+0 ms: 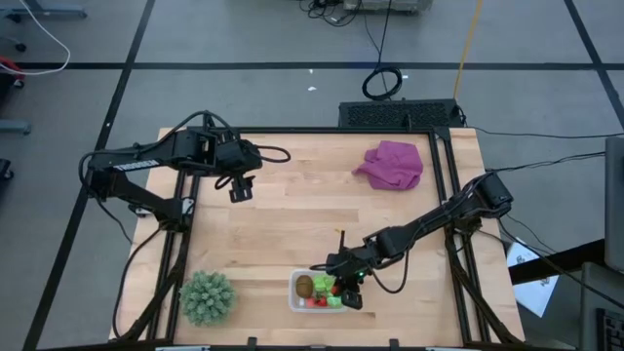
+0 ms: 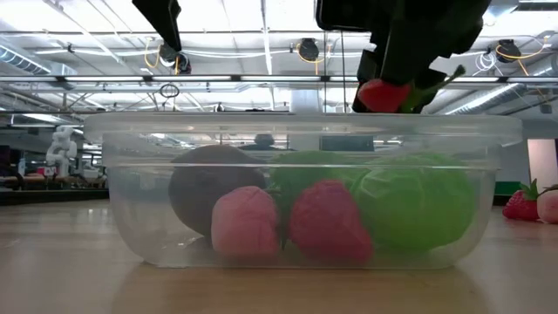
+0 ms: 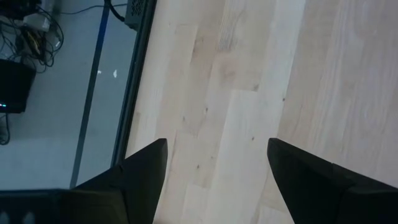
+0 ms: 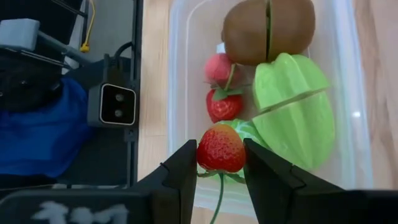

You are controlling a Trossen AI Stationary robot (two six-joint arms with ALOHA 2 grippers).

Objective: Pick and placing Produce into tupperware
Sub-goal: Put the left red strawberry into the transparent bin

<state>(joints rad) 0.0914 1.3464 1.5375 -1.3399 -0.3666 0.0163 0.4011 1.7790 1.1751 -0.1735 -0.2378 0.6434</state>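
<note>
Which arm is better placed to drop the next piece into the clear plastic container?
The right. The right gripper is shut on a red toy strawberry directly above the clear plastic rectangular container. The left gripper hangs open and empty over bare wooden table, far away.

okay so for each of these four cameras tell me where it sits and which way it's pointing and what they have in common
High view: overhead, straight down on the table; both arms show, left gripper open over bare wood, right gripper over the tupperware.
Low view: table height, level through the tupperware; the right gripper hangs above with a strawberry.
Left wrist view: looks down on bare wood between its open fingers.
Right wrist view: looks down into the tupperware, fingers shut on the strawberry.
Shared: high, low and right wrist views all show the tupperware.
</note>
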